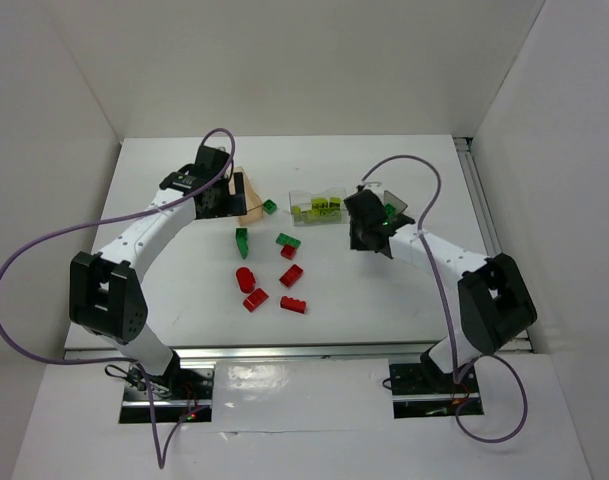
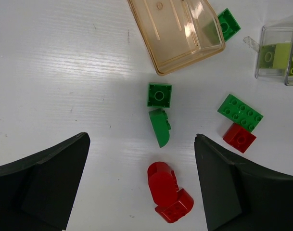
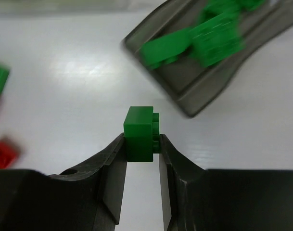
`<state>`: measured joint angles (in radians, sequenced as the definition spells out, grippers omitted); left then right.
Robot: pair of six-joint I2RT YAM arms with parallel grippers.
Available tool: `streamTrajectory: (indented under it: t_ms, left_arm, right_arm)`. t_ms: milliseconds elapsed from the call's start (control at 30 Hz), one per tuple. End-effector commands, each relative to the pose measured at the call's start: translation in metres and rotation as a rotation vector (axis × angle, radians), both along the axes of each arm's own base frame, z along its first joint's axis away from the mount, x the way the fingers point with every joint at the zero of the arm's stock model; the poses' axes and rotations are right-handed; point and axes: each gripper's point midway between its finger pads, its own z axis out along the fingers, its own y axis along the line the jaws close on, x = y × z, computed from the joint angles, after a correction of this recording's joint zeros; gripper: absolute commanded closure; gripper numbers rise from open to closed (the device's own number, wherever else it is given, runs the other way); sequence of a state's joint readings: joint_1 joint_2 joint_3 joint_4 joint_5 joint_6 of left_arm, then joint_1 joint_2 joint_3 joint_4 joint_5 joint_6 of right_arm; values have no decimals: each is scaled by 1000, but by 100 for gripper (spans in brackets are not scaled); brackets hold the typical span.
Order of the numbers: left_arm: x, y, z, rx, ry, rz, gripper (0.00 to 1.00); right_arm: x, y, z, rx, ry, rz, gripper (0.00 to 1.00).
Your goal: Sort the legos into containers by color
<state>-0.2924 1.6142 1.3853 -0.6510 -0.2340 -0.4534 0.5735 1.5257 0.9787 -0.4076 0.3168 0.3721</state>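
My right gripper [image 3: 140, 144] is shut on a small dark green lego [image 3: 139, 132], held above the table just short of the smoky grey container [image 3: 209, 53], which holds a few green legos. In the top view this gripper [image 1: 369, 232] sits beside the grey container [image 1: 396, 205]. My left gripper [image 2: 141, 139] is open and empty above loose red legos [image 2: 163, 185] and green legos [image 2: 160, 126]. The peach container [image 2: 177, 33] lies beyond it with no legos showing inside. The clear container [image 1: 319, 205] holds yellow-green legos.
Loose red legos [image 1: 293, 304] and green legos [image 1: 288, 240] lie in the table's middle; one green lego [image 1: 270, 206] sits beside the peach container [image 1: 249, 200]. White walls stand left, right and behind. A metal rail [image 1: 476, 190] runs along the right edge.
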Motion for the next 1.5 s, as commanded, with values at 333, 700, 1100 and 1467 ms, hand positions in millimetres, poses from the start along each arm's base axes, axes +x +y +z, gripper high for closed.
streamTrajectory:
  t_ms: [333, 700, 1100, 1467]
  left_arm:
    - [5, -53, -3, -147, 19, -246, 1]
    - [5, -101, -38, -246, 137, -344, 5]
    - [47, -102, -66, -252, 174, -205, 33]
    - [27, -91, -89, -137, 219, -178, 31]
  right_arm:
    - [108, -84, 49, 17, -197, -402, 66]
    - [139, -98, 58, 27, -233, -462, 20]
    - [72, -101, 100, 85, -282, -439, 34]
    - [47, -65, 100, 127, -233, -290, 35]
